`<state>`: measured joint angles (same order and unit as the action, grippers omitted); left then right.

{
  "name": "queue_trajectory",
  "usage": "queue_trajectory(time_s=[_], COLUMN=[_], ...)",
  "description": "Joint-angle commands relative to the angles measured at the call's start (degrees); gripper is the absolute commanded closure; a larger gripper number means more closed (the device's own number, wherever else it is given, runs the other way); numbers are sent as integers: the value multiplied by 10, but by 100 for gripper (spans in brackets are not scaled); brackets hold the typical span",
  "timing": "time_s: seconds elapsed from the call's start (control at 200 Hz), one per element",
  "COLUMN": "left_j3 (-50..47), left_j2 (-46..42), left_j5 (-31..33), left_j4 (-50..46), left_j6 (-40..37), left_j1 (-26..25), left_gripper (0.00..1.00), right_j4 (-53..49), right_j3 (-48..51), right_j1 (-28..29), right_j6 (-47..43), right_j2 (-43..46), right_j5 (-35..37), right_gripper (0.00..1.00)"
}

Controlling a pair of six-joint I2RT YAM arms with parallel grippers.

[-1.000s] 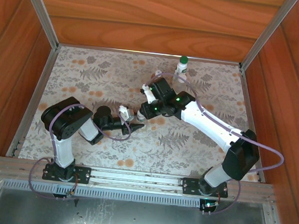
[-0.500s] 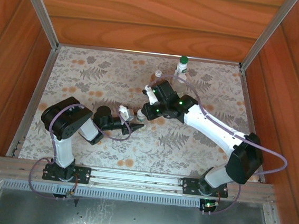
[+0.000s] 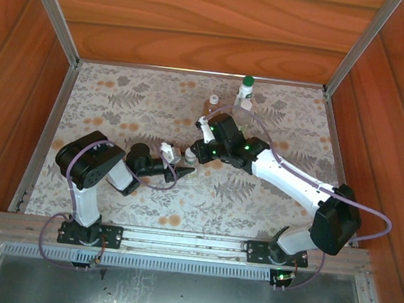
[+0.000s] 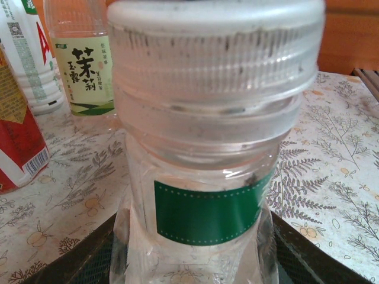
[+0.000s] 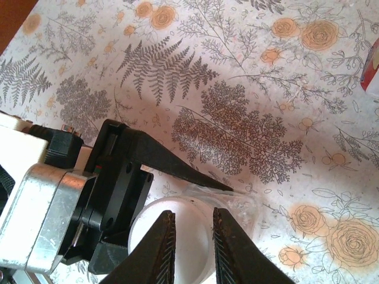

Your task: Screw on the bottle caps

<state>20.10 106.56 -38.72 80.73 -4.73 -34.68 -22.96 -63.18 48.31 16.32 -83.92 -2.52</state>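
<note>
My left gripper is shut on a small clear bottle with a green band, holding it upright on the table. A white cap sits on its neck. Seen from the right wrist, the white cap lies right under my right gripper. That gripper is open, its two fingers slightly apart over the cap's top and not around it. The left gripper's dark finger runs along the bottle's side. From above, my right gripper hovers over the held bottle.
At the back stand a white bottle with a dark green cap and an amber bottle. Behind the held bottle the left wrist view shows a white bottle, a clear one with a pale green label and a red-labelled one. Wooden walls enclose the floral table.
My right arm has barely moved, its gripper still over the bottle in my left gripper. The amber bottle behind it has come into view. The left arm has stayed still.
</note>
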Motion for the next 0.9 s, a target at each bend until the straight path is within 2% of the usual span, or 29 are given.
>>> queue_trajectory(time_s=[0.0,0.125,0.38,0.48,0.799,0.894], left_j3=[0,2,1,2,4,3], left_j2=[3,3,2,3,5,6], left_j5=[-3,-5,-6,-7,-8,-8], left_j4=[-28,-29,-30,-31,-32,-31], left_j6=[-9,-9,-9,-8,-8,-8], left_j1=[3,3,4,4,4,3], left_gripper=[47,47,47,47,47,47], right_j4=[-183,-179,-191,-185,-200,-215], right_j3=[67,32,-110,-130,-179,-194], right_j1=[4,5,4,5,16,22], right_j6=[13,16,5,-3,-22,-37], right_j2=[-49,-39,-47,-45,-67,-83], right_j5=[20,4,13,6,19,21], right_gripper=[79,80,75,68,53,45])
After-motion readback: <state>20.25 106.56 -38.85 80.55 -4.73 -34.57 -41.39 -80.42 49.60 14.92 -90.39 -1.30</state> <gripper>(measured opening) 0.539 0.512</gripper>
